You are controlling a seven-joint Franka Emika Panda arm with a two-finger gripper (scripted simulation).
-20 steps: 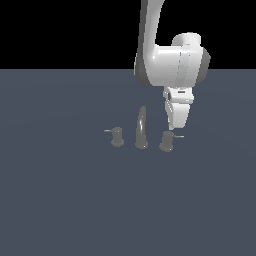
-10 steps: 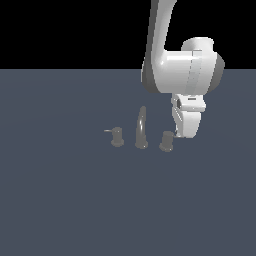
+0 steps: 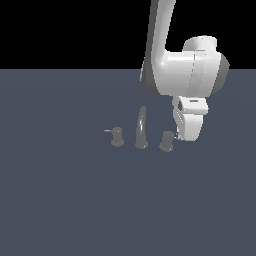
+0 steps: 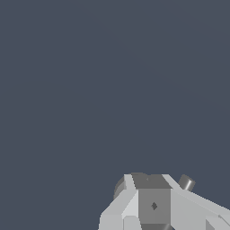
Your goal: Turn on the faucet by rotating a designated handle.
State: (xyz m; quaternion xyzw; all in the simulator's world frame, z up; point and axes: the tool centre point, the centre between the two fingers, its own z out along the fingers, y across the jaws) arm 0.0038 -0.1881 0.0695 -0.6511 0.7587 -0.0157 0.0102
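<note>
Exterior view: you have the faucet (image 3: 142, 131) standing a little right of centre in the frame, its tall spout between two stubs. The handle (image 3: 166, 141) is the tilted stub on the exterior view's right; its thin lever runs toward the gripper (image 3: 186, 134), which hangs just beside it at centre right, low over the floor (image 3: 75, 200). The white body hides the fingertips, so you cannot tell how far the jaws stand apart or whether they touch the lever. The other stub (image 3: 117, 136), with its lever pointing to the frame's left, sits apart, untouched.

Wrist view: you see only the gripper's own housing at the lower right and bare floor above it; a small grey cylinder (image 4: 186, 183) peeks beside it, too little to identify.

By my judgement, the approach looks done; whether any turn has begun is unclear, so count the rotation as still ahead of you.
</note>
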